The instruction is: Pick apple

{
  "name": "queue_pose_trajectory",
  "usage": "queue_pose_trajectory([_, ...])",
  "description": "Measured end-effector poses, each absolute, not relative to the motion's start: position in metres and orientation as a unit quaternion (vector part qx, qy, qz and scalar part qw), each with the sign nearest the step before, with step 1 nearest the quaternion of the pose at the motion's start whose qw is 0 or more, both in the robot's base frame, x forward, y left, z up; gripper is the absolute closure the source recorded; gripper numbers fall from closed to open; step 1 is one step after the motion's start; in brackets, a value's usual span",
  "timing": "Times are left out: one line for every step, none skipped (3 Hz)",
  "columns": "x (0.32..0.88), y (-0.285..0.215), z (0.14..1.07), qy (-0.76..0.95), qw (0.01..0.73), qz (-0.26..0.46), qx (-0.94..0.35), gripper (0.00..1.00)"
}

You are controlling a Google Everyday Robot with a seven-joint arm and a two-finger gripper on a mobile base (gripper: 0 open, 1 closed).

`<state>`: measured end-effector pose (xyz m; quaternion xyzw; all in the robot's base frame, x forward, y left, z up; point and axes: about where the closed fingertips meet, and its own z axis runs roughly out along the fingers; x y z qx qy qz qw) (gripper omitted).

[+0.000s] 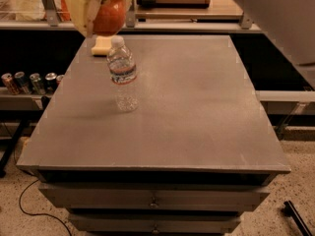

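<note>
The apple (109,14), red-orange and round, hangs in the air at the top left of the camera view, above the far left part of the grey table (197,112). My gripper (101,9) is shut on it, its pale fingers (82,11) wrapping the fruit's left side. The gripper's upper part is cut off by the frame's top edge. The arm's pale shell fills the top right corner.
A clear water bottle (122,75) stands upright on the table's left half. A pale yellow sponge block (101,46) lies at the far left edge, under the apple. Several cans (29,82) sit on a low shelf to the left. Drawers front the table.
</note>
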<state>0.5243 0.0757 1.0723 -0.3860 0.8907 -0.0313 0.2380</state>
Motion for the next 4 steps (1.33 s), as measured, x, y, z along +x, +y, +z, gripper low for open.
queue_pose_trajectory([0.504,0.091,1.054,0.9,0.212,-0.018,-0.381,1.0])
queue_pose_trajectory([0.494,0.101,1.039,0.908,0.187,-0.009,-0.375,1.0])
queue_pose_trajectory([0.49,0.105,1.025,0.915,0.161,-0.002,-0.369,1.0])
queue_pose_trajectory([0.493,0.104,1.011,0.92,0.131,0.004,-0.369,1.0])
